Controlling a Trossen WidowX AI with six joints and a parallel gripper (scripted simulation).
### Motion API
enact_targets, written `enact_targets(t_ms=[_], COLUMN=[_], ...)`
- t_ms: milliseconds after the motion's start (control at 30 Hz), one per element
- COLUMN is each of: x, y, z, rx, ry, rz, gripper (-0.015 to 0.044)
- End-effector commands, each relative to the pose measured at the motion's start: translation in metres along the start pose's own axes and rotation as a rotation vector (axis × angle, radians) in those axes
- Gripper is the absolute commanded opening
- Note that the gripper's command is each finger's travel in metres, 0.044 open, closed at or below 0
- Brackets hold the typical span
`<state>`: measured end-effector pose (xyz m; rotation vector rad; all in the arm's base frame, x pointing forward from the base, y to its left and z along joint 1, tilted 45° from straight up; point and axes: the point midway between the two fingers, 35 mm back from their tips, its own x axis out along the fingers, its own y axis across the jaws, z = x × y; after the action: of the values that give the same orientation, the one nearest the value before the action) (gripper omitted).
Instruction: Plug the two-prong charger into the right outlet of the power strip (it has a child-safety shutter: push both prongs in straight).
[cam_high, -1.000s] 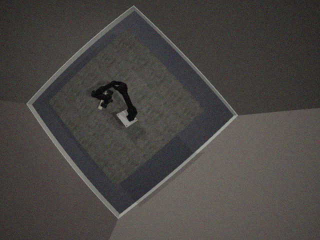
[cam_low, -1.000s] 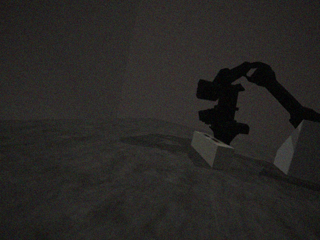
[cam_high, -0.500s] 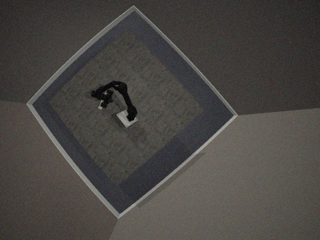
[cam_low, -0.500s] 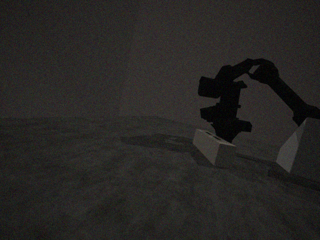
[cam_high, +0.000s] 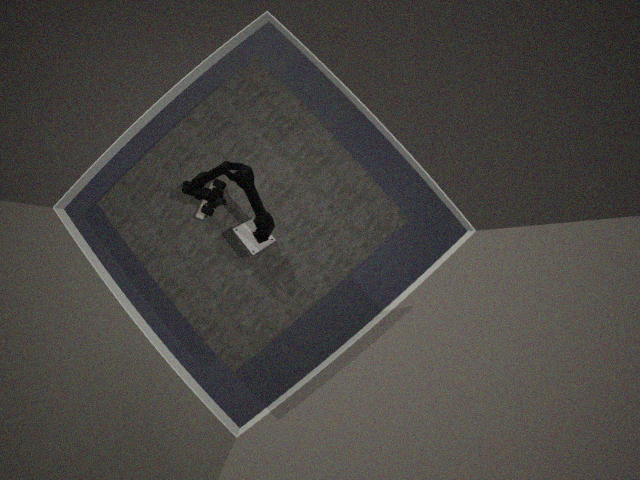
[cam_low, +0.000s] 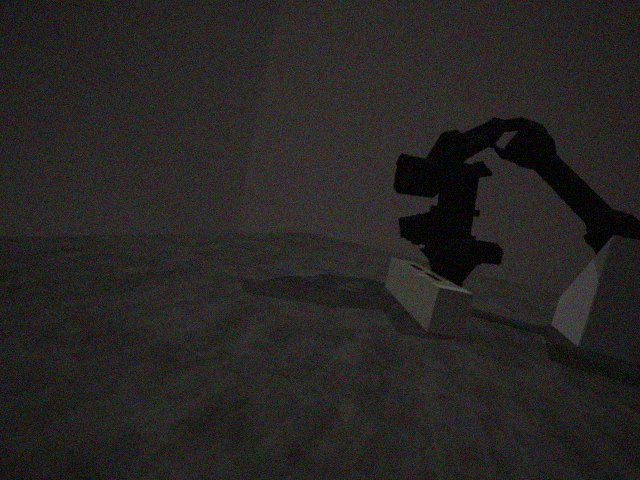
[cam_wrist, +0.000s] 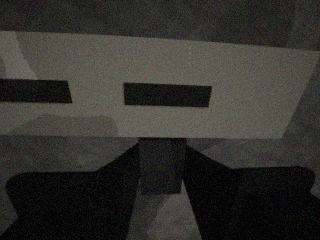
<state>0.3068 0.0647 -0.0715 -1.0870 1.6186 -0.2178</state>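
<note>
The power strip (cam_high: 200, 211) (cam_low: 413, 295) (cam_wrist: 250, 67) is a pale block on the floor. Its top shows two dark slotted recesses in the wrist view, the left one cut off by the frame. My gripper (cam_wrist: 159, 146) is shut on the charger (cam_wrist: 161, 175), a small dark grey block. In the wrist view the charger sits just below the strip's near long edge, under the right recess (cam_wrist: 167, 95). In the exterior view the fingertips are low behind the strip, partly hidden by it. The prongs are not visible, and I cannot tell whether the charger touches the strip.
The arm's pale base plate (cam_high: 247, 241) stands near the strip. A pale block under the arm's base shows at the right edge of the exterior view. The arm (cam_high: 251, 191) (cam_low: 573, 186) arches from the base to the strip. A light-rimmed wall (cam_high: 356, 103) surrounds the floor. The pictures are dark and grainy.
</note>
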Motion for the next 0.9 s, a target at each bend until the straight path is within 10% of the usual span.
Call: enact_targets(t_ms=[0,867], x=[-0.0025,-0.0045], y=[-0.0017,-0.0022], z=[0.0104,0.0190], rx=[0.018,0.018], ry=[-0.024,-0.025], rz=[0.002,0.002], gripper=[0.0000,0.0000])
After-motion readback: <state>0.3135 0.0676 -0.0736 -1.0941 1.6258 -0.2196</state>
